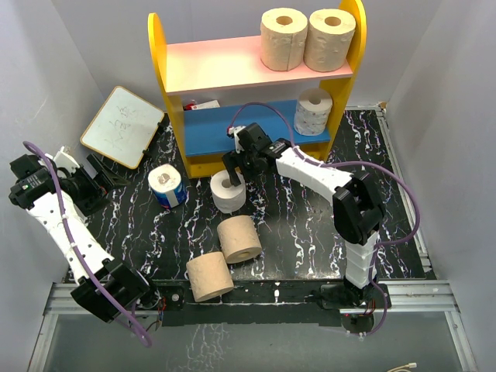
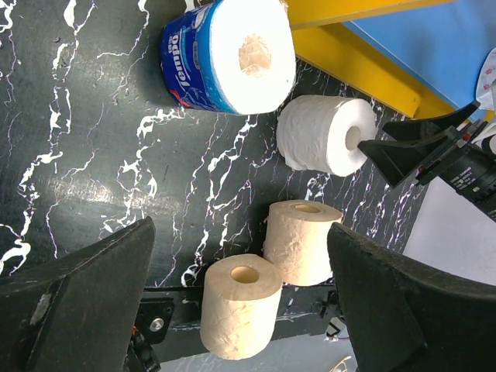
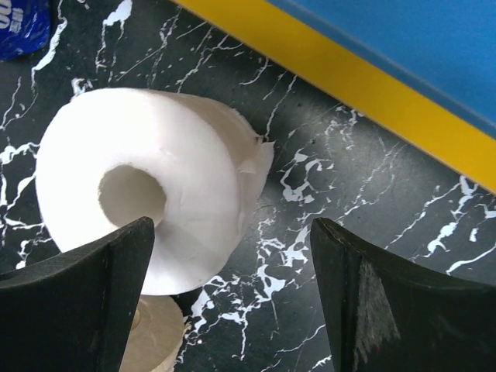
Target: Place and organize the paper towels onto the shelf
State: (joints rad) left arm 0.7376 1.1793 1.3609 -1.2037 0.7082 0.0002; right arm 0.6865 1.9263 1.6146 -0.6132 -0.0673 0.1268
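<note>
The shelf (image 1: 177, 101) stands at the back. Two tan paper towels (image 1: 284, 39) (image 1: 330, 39) stand on its pink upper board, and a white one (image 1: 314, 111) on the blue lower board. On the table are a white roll (image 1: 229, 192) (image 3: 147, 186) (image 2: 322, 133), a blue-wrapped roll (image 1: 167, 186) (image 2: 229, 54) and two tan rolls (image 1: 239, 239) (image 1: 209, 277) (image 2: 240, 304). My right gripper (image 1: 240, 167) (image 3: 232, 225) hangs open just above the white roll, its left finger over the roll's core edge. My left gripper (image 1: 105, 177) (image 2: 240, 232) is open at the far left, holding nothing.
A whiteboard (image 1: 122, 125) leans at the back left beside the shelf. A small white and red item (image 1: 198, 105) lies at the left of the lower board. Grey walls close in both sides. The right arm's cable (image 1: 271, 116) loops in front of the lower board.
</note>
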